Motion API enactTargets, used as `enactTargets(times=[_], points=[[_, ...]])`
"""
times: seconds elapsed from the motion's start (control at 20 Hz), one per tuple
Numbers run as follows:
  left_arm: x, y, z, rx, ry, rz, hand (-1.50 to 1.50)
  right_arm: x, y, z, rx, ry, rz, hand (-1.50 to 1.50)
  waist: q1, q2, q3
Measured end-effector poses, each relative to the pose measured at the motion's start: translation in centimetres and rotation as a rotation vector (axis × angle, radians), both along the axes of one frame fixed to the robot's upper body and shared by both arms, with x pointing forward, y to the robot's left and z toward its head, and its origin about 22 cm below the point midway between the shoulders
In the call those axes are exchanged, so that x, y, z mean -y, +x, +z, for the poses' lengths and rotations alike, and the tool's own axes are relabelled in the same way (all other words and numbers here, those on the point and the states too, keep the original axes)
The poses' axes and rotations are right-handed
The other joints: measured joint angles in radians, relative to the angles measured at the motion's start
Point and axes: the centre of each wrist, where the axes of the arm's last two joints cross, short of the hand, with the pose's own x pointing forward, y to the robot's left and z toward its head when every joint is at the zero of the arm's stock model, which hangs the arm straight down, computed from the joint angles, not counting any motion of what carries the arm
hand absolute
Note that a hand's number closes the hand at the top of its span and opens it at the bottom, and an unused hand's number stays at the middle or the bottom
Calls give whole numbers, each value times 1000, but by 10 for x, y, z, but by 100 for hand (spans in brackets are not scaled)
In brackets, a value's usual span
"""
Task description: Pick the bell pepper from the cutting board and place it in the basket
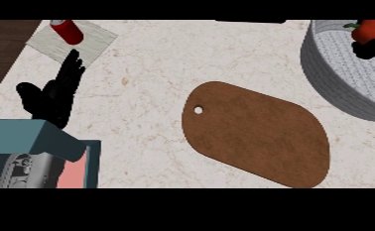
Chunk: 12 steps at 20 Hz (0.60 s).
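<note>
The red bell pepper [364, 30] with its green stem shows at the far right edge, inside the rim of the grey woven basket [322, 71]. A black part of my right hand [364, 50] touches the pepper's underside over the basket; the rest of that hand is cut off by the edge. The brown cutting board [256, 133] lies in the middle of the counter with nothing on it. My left hand [51, 98] rests open at the left, well away from the board.
A red can [67, 30] stands on a white cloth [81, 44] at the upper left, just beyond my left hand. A dark wooden strip [13, 41] runs along the left edge. A teal block [44, 138] fills the lower left corner.
</note>
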Motion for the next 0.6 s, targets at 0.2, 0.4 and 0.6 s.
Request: enactTargets(times=[0.2, 0.4, 0.6], points=[[-1, 2, 0, 1, 2, 3, 0, 3, -3, -7, -3, -15, -10, 150, 4, 3, 1], [3, 4, 1, 5, 0, -7, 0, -1, -2, -12, -23, -44, -26, 150, 7, 3, 0], [2, 4, 1, 5, 0, -3, 0, 6, -7, -18, -41, -62, -37, 150, 9, 5, 1]])
